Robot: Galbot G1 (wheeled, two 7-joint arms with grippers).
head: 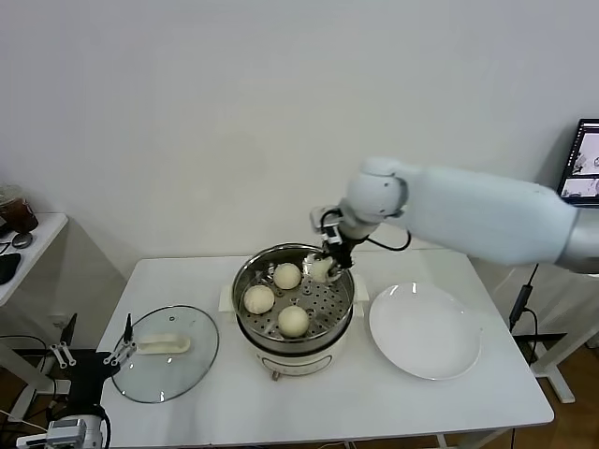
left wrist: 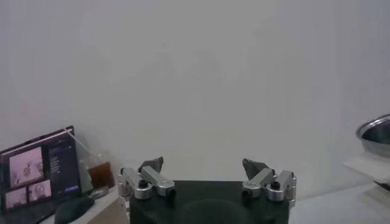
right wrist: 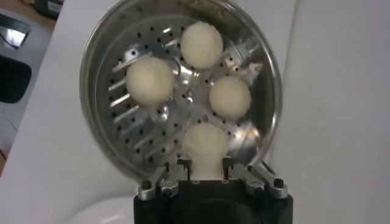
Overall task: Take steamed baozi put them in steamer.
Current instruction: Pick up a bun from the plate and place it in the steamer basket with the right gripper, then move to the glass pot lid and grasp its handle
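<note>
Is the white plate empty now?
Yes, empty. The plate is bare; three buns sit in the steamer, and the right gripper holds the fourth over it.

The right arm (head: pixel 477 217) is smooth white with a rounded joint, black cables at the wrist; grippers have black bodies and silver, screwed finger links.

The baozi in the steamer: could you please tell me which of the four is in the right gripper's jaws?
The baozi at the steamer's right rim is in the right gripper; the other three lie free on the perforated tray.
</note>
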